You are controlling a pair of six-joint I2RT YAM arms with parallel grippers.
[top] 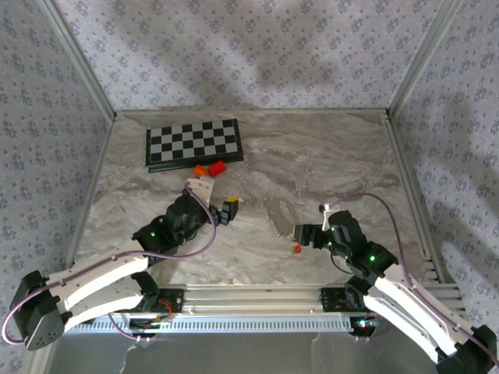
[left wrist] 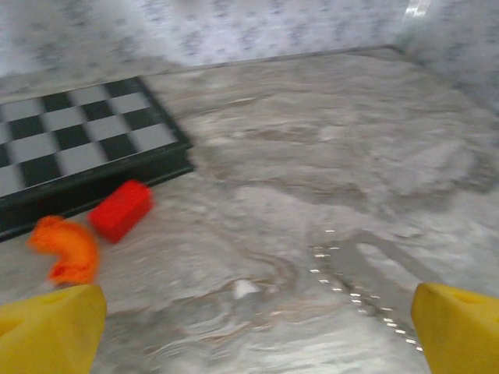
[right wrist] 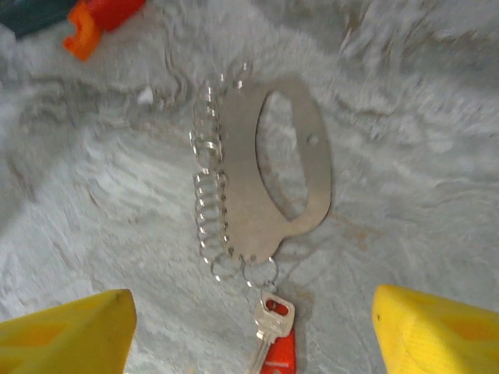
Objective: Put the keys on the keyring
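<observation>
Right pincer [top: 306, 234] and left pincer [left wrist: 257, 319] both gape open; I'd lower the right squarely onto the key [right wrist: 267, 323] by the red tag [right wrist: 279, 357], avoiding the wire rings [right wrist: 209, 204].

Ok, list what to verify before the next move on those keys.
1. Right gripper free: ok, jaws wide, nothing between them.
2. Left gripper free: ok, jaws wide, empty.
3. Key located: ok, it lies on the table ahead of the right gripper, against the red tag.
4. Key threaded on the tag's ring: cannot tell, the wire is too fine and blurred.
5. Metal plate with its row of rings lying flat: ok.
6. Red block out of the way: ok, it sits by the chessboard, apart from the plate.
</observation>
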